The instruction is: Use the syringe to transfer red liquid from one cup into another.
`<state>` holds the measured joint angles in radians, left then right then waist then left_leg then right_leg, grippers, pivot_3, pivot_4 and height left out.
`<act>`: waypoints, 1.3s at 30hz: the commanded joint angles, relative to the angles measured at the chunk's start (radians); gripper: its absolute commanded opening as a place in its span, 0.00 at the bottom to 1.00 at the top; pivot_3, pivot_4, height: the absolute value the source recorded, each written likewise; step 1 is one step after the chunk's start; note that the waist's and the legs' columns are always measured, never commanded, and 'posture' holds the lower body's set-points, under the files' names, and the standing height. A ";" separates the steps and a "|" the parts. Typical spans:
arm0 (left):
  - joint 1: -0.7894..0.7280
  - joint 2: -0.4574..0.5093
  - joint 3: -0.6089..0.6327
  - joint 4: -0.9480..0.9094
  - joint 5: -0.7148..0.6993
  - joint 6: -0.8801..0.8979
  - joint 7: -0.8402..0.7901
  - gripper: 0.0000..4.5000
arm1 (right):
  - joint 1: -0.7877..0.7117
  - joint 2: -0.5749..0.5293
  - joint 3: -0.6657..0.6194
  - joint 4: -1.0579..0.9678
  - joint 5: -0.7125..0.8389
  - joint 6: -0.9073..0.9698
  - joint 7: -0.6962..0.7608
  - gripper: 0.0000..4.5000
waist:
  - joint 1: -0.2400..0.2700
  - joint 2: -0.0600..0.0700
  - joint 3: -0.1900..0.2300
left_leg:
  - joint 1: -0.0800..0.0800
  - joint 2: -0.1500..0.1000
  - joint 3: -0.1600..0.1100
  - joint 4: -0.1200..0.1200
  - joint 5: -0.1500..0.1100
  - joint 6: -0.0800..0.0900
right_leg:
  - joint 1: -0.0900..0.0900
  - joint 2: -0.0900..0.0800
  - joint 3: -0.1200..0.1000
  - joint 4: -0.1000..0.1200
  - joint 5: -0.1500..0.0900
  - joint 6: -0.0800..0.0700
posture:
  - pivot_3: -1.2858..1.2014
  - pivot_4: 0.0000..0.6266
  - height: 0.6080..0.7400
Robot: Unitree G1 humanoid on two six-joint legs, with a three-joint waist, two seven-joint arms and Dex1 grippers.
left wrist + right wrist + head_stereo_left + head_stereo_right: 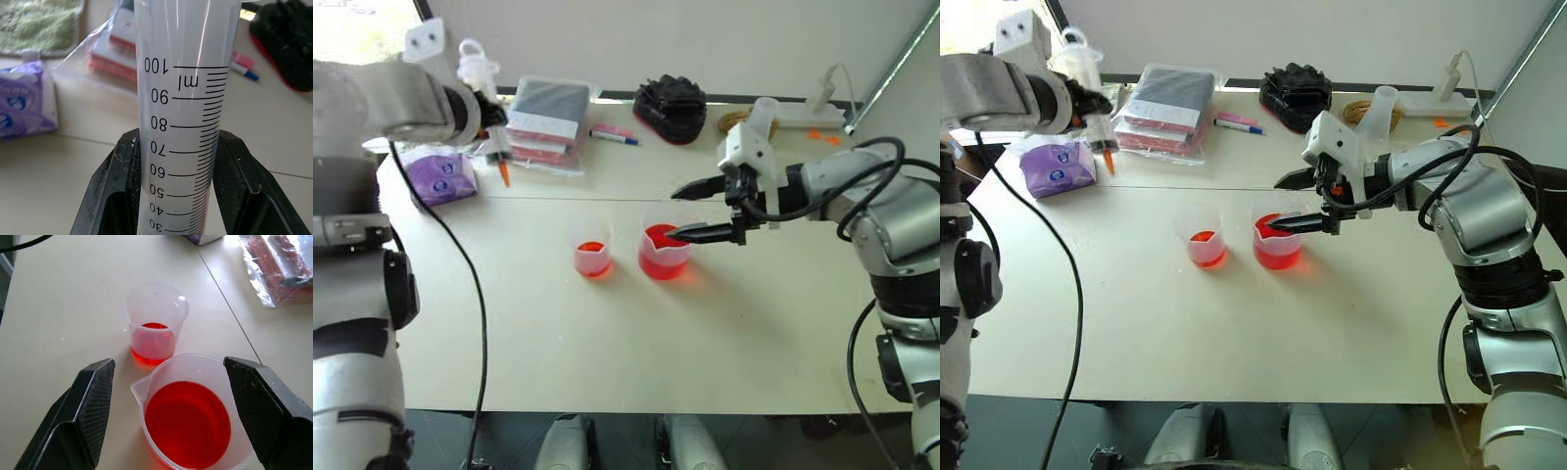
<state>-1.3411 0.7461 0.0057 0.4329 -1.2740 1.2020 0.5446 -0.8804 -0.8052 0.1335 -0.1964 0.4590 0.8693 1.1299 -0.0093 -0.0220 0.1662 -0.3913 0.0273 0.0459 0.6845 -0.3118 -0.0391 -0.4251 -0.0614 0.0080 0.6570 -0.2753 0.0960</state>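
Observation:
My left gripper (178,142) is shut on the barrel of the syringe (186,98), a clear tube with a printed scale. It holds the syringe (487,108) above the table's far left, orange tip pointing down. The larger spouted cup (664,255) stands mid-table, holding red liquid (188,423). Just to its left is the smaller cup (591,250) with a little red liquid at its bottom. My right gripper (693,211) is open, its fingers (93,401) well above the larger cup (188,421), at its right.
At the back of the table lie a purple tissue pack (440,174), a plastic bag of flat boxes (548,113), a blue-capped pen (614,135), a black bundle (671,106), a coil of cord (736,120) and a white power strip (803,119). A cable (470,294) hangs from my left arm.

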 commanded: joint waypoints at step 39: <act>0.429 -0.555 -0.093 0.009 0.809 -1.018 -1.644 0.33 | 0.179 0.022 -0.439 -0.210 0.183 0.112 -0.516 0.83 | 0.000 0.001 0.000 | -0.001 0.004 0.000 0.000 -0.006 0.012 | 0.000 0.005 0.007 -0.005 0.000 0.000 | 0.52 0.24 1.00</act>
<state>-0.9012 0.2014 -0.0889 0.4341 -0.4852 0.2338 -1.0822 -0.6793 -0.7688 -0.2619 -0.3703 0.6166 0.9743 0.6317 -0.0097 -0.0213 0.1658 -0.3920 0.0314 0.0456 0.6847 -0.3181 -0.0270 -0.4250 -0.0567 0.0151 0.6522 -0.2752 0.0961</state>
